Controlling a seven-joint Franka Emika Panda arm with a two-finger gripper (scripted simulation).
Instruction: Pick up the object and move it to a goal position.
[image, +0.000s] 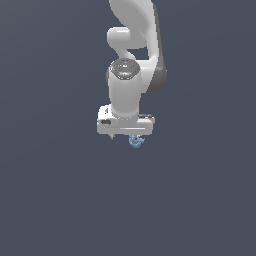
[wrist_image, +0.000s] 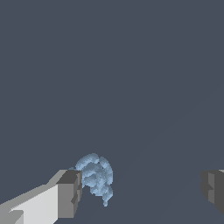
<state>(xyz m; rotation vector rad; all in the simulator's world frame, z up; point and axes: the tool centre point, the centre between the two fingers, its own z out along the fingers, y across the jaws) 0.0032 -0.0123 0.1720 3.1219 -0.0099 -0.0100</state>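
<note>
The robot arm (image: 131, 75) looks like smooth white plastic with a soft shine, and it has dark grey parts at its joints. The end effector (wrist_image: 142, 188) has white fingers with dull grey pads (wrist_image: 70, 192) that look flat and blocky. The object (wrist_image: 97, 175) is light blue, bumpy and rough, not shiny. The ground (image: 50, 190) is plain dark grey-blue, smooth and dull.

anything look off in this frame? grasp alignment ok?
Yes: the jaws are wide open and the light-blue object sits off-centre, right beside one fingertip and far from the other. In the exterior view it peeks out under the gripper, toward one side. Whether it touches that fingertip is unclear.
</note>
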